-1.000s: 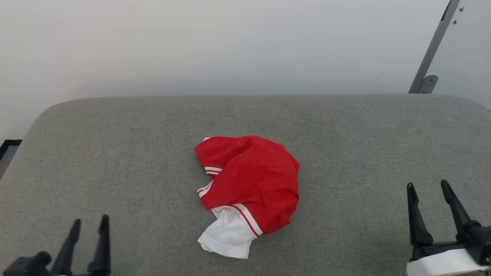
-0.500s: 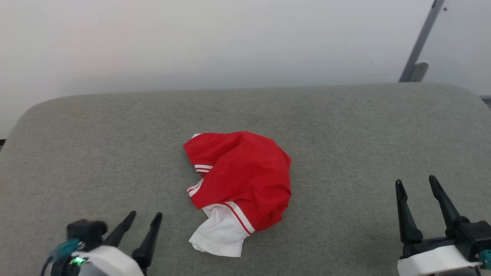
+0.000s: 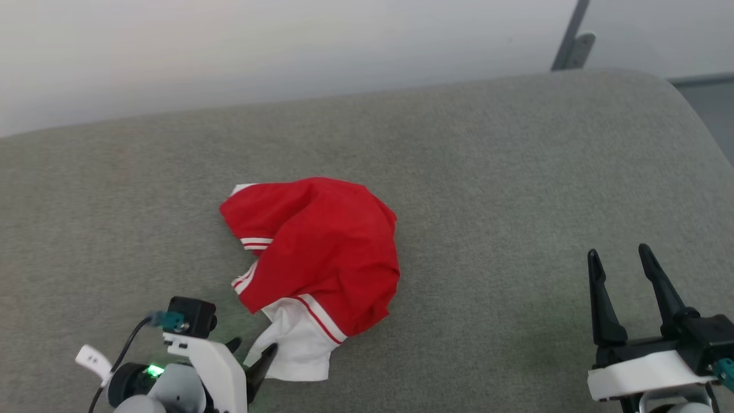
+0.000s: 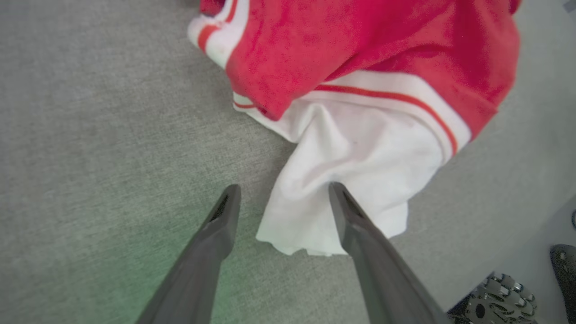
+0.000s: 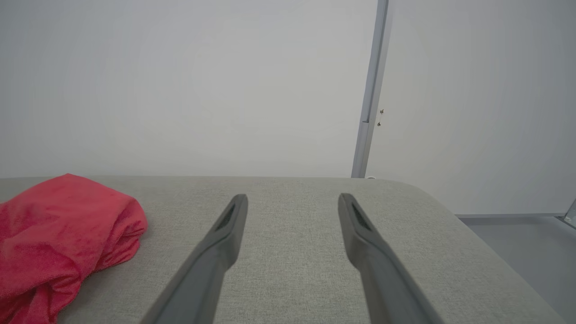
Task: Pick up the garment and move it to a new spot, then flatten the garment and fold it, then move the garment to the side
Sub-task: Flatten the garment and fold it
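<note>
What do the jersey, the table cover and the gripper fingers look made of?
The garment: soft knit fabric, matte, probably cotton or polyester; it slumps in loose folds, fuzzy close up.
The table cover: grey woven upholstery cloth, matte; fine heathered weave, rounded padded-looking edge.
The right gripper fingers: dark, smooth, dull sheen; likely moulded plastic or rubber, unclear which.

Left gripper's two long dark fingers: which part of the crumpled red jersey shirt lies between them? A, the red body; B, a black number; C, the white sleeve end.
C: in the left wrist view the open left gripper frames the edge of the white sleeve end of the red jersey shirt.
</note>
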Available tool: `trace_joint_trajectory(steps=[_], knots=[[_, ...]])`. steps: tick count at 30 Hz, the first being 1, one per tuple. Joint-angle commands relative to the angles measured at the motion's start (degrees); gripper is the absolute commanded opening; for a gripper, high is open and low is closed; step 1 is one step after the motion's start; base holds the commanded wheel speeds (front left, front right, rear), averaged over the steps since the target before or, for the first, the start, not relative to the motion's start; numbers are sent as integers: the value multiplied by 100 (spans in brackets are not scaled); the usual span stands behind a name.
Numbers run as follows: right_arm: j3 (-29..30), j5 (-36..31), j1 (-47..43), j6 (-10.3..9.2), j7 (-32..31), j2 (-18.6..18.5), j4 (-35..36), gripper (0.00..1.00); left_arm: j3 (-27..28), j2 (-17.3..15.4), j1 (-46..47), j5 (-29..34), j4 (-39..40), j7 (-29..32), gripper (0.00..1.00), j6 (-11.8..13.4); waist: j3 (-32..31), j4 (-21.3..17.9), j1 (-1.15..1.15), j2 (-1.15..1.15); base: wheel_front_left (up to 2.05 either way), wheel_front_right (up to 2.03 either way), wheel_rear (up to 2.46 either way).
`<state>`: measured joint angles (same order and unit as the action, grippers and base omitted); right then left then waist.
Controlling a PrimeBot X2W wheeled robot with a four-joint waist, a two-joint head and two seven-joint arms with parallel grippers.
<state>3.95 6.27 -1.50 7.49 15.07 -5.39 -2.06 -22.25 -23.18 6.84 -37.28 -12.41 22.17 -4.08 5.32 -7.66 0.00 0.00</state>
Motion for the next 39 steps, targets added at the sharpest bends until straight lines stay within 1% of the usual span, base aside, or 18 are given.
trace_joint_trajectory(steps=[1, 3, 7, 9, 10, 11, 13, 16, 24, 28, 31, 33, 34, 36, 38, 39], knots=[[0, -52, 104, 1, 15, 45, 19, 100, -82, -42, 139, 124, -116, 204, 100, 61, 125, -110, 0, 0, 0, 0, 0], [-5, -52, 119, 1, 15, 59, 17, 100, -139, -27, 219, 145, -206, 312, 100, 104, 156, -128, 0, 0, 0, 0, 0], [-20, -64, 207, 1, 15, 90, -7, 100, -419, 76, 464, 304, -785, 747, 100, 197, 242, -172, 0, 0, 0, 0, 0], [-28, -76, 226, 1, 15, 108, -19, 100, -543, 174, 582, 316, -1003, 864, 100, 129, 270, -171, 0, 0, 0, 0, 0], [-34, -86, 233, 1, 15, 109, -26, 100, -585, 232, 628, 286, -1086, 921, 35, 93, 279, -167, 0, 0, 0, 0, 0], [-25, -87, 242, 1, 15, 108, -32, 100, -622, 282, 667, 250, -1144, 958, 0, 59, 283, -154, 0, 0, 0, 0, 0], [5, -96, 269, 1, 15, 110, -37, 100, -624, 257, 726, 252, -1251, 1038, 0, 90, 287, -115, 0, 0, 0, 0, 0], [45, -115, 271, 1, 15, 106, -20, 100, -545, 46, 771, 306, -1233, 1033, 0, 127, 286, -30, 0, 0, 0, 0, 0], [93, -154, 206, 1, 15, 66, -12, 100, 127, -1021, 660, 386, -766, 1092, 0, 626, 277, 222, 0, 0, 0, 0, 0], [78, -166, 199, 1, 15, 65, -44, 100, 420, -1594, 574, 501, -637, 1170, 0, 945, 264, 318, 0, 0, 0, 0, 0], [36, -172, 235, 1, 15, 52, -82, 100, 596, -1950, 517, 658, -756, 1232, 0, 1251, 257, 357, 0, 0, 0, 0, 0], [-5, -174, 268, 1, 15, 38, -98, 100, 660, -2008, 485, 652, -894, 1297, 0, 1383, 249, 375, 0, 0, 0, 0, 0], [-29, -172, 278, 1, 15, 33, -110, 100, 670, -2039, 471, 650, -983, 1304, 0, 1401, 248, 379, 0, 0, 0, 0, 0], [-127, -145, 315, 1, 15, 5, -141, 100, 696, -1994, 467, 503, -1245, 1283, 0, 1262, 257, 387, 0, 0, 0, 0, 0], [-183, -133, 320, 1, 15, -22, -167, 100, 755, -1851, 539, 316, -1368, 1145, 0, 1156, 262, 396, 0, 0, 0, 0, 0], [-204, -125, 324, 1, 15, -38, -179, 100, 758, -1814, 550, 322, -1436, 1080, 0, 1121, 266, 403, 0, 0, 0, 0, 0]])
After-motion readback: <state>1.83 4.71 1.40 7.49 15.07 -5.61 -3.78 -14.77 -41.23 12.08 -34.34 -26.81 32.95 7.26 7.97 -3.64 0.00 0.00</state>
